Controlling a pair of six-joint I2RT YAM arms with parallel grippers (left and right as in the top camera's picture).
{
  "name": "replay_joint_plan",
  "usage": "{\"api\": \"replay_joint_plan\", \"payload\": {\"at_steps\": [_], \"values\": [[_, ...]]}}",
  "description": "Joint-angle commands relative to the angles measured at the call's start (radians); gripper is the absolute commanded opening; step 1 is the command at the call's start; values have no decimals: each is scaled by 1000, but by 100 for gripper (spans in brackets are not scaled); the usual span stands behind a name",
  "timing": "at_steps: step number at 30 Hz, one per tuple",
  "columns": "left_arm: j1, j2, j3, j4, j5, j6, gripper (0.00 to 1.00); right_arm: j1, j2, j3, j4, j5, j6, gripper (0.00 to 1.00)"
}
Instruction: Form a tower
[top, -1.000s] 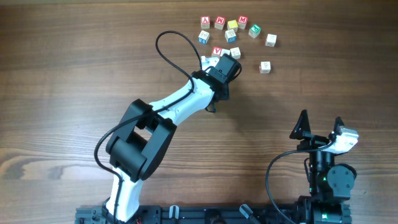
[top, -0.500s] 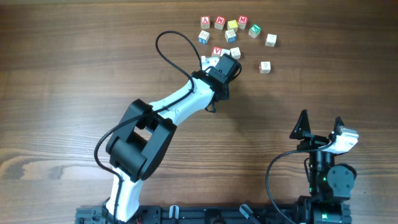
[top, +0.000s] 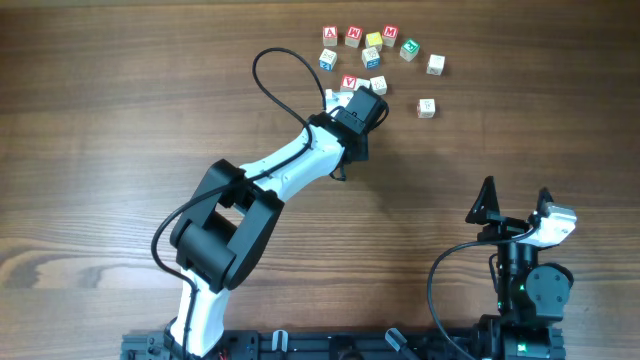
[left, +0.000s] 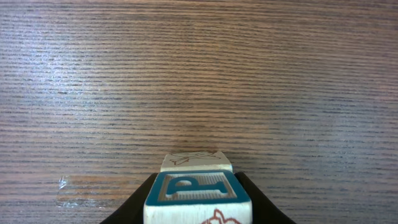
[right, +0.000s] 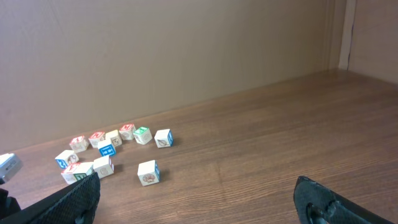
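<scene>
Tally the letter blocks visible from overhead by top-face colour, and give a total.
Red blocks: 4
Blue blocks: 2
Green block: 1
Yellow block: 1
Pale blocks: 4
Total: 12
Not counted: the blue P block between the fingers of the left end effector, hidden from above.

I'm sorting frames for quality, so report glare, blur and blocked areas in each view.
Overhead: even light, sharp, though the left arm hides part of the block cluster. Left wrist: pale glare on the table at left; the blue P block is cut off by the bottom edge. Right wrist: the fingers of the right gripper are dark and soft at the lower corners.
</scene>
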Motion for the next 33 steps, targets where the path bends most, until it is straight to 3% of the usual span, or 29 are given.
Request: {"api": "replay_joint_plan", "payload": {"at_steps": [1,4,12,16,19,21,25,33], "values": [[6,13,0,2,5,56,32,-4,-4,-1,3,-10,7,100],[6,13,0,3,5,55,35,-4,-4,-1,3,-10,7,100],[6,13,0,3,5,55,56,-4,-4,-1,3,-10,7,100],[6,13,0,11,5,55,88,-4,-4,-1,3,-10,7,100],[6,13,0,14,5,55,91,-4,-4,-1,3,-10,7,100],[6,13,0,16,5,55,100,-4,-4,-1,3,-10,7,100],[6,0,11,19,5,56,100,-4,-4,-1,3,-10,7,100],[6,-222,18,10,5,56,100,-4,-4,-1,3,-10,7,100]]}}
